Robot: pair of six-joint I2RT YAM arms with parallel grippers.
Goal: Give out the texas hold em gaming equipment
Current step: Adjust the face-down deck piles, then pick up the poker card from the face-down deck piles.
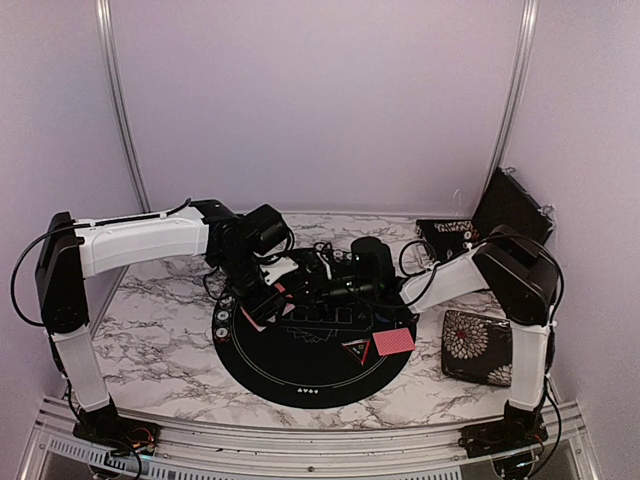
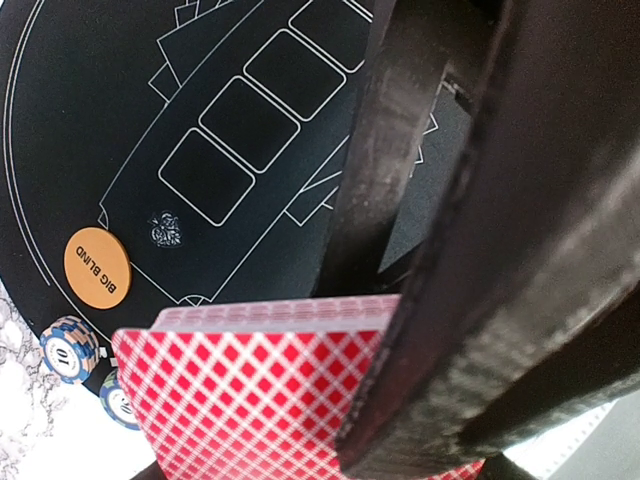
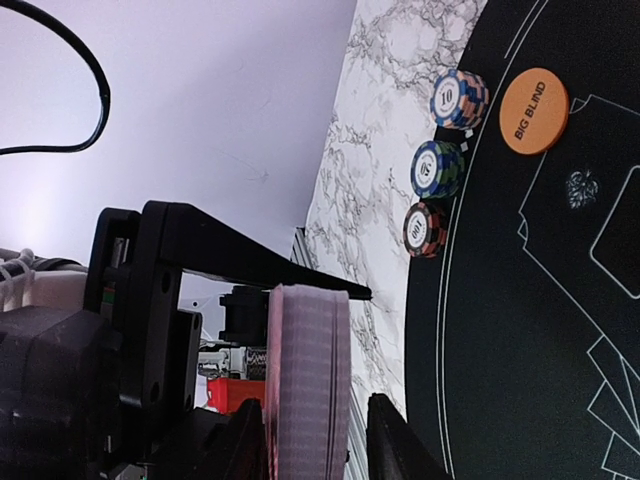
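A deck of red-backed playing cards (image 2: 240,400) is held over the round black mat (image 1: 300,372), with my left gripper (image 1: 262,300) shut on its edges. My right gripper (image 3: 312,415) stands open astride the deck (image 3: 305,380): one finger touches a face, and a gap shows at the other finger. Its dark fingers (image 2: 390,180) cross the left wrist view. An orange BIG BLIND button (image 3: 534,110) lies on the mat. Three striped chip stacks (image 3: 436,168) sit at the mat's left rim. One red card (image 1: 393,342) and a black triangle marker (image 1: 356,350) lie at the front right.
A black floral case (image 1: 478,347) lies right of the mat by the right arm. Another floral pouch (image 1: 445,232) and a dark upright lid (image 1: 510,205) stand at the back right. Marble tabletop (image 1: 160,330) surrounds the mat, with walls close on three sides.
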